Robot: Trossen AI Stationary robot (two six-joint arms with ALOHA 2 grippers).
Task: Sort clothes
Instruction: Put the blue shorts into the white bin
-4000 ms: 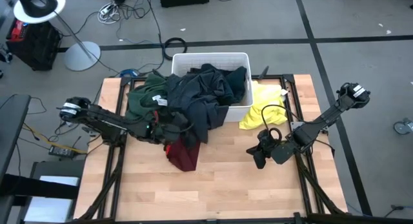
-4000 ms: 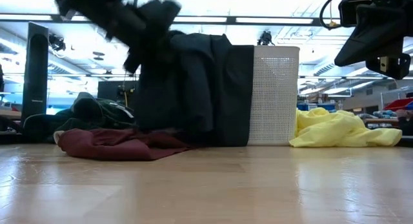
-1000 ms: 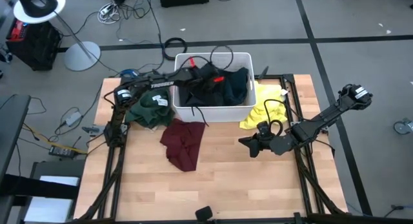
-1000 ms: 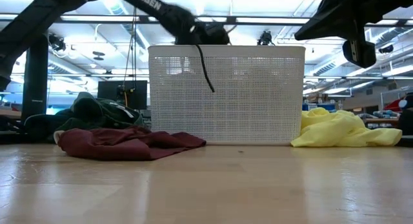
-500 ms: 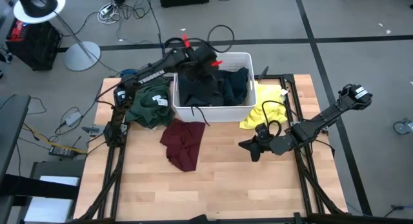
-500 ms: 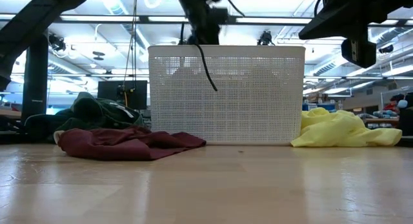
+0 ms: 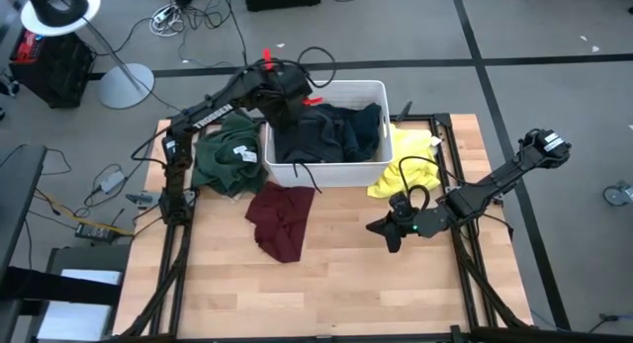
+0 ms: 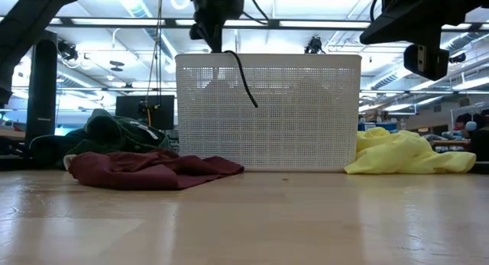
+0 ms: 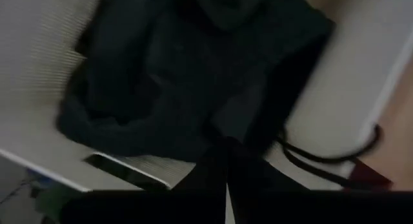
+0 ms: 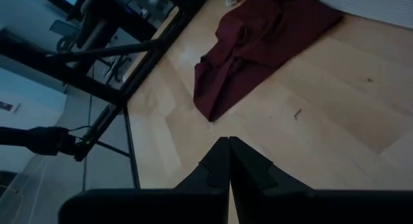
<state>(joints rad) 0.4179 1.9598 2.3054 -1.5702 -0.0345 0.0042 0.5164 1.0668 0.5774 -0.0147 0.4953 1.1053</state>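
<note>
The left gripper [image 7: 284, 94] is above the tub's [image 7: 326, 170] left part, jaws closed and holding nothing, with the dark clothes [image 7: 326, 135] lying inside. It seems one drop is finished. The next move is probably to pick the maroon piece [image 7: 280, 219] or the green top [image 7: 226, 163] beside the tub. The right gripper [image 7: 388, 231] waits closed near the yellow piece [image 7: 404, 168]

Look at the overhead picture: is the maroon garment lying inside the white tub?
No, the maroon garment lies on the wooden table in front of the white tub, which holds only dark clothes.
</note>
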